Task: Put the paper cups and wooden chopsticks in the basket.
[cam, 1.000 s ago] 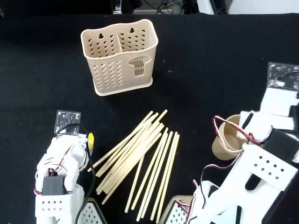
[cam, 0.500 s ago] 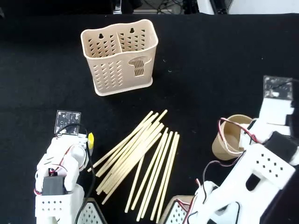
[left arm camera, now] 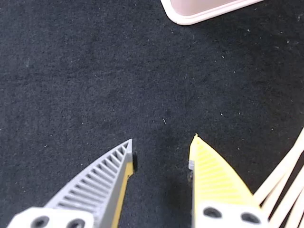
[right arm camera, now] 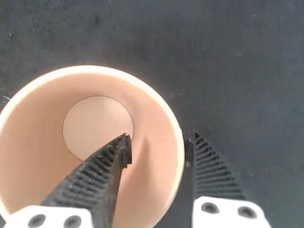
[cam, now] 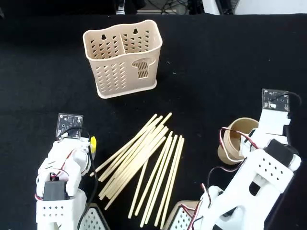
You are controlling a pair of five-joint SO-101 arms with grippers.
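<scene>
A tan paper cup point(cam: 238, 138) stands upright on the black table at the right; its inside and bottom point(right arm camera: 95, 123) show in the right wrist view. My right gripper point(right arm camera: 160, 137) is open and straddles the cup's rim, one black finger inside, the other outside. A loose pile of wooden chopsticks point(cam: 144, 165) lies in the middle. The beige perforated basket point(cam: 122, 57) stands at the back, with two compartments. My left gripper point(left arm camera: 161, 142) is open just above bare cloth, left of the chopstick ends point(left arm camera: 285, 183), with nothing between its fingers.
The left arm point(cam: 60, 179) sits at the front left, the right arm point(cam: 261, 175) at the front right over the cup. The basket's base point(left arm camera: 204, 9) lies ahead of the left gripper. Black cloth separates basket and chopsticks.
The right arm has come down over the cup, settling its fingers around the rim. The cup has barely shifted. The left arm has not moved.
</scene>
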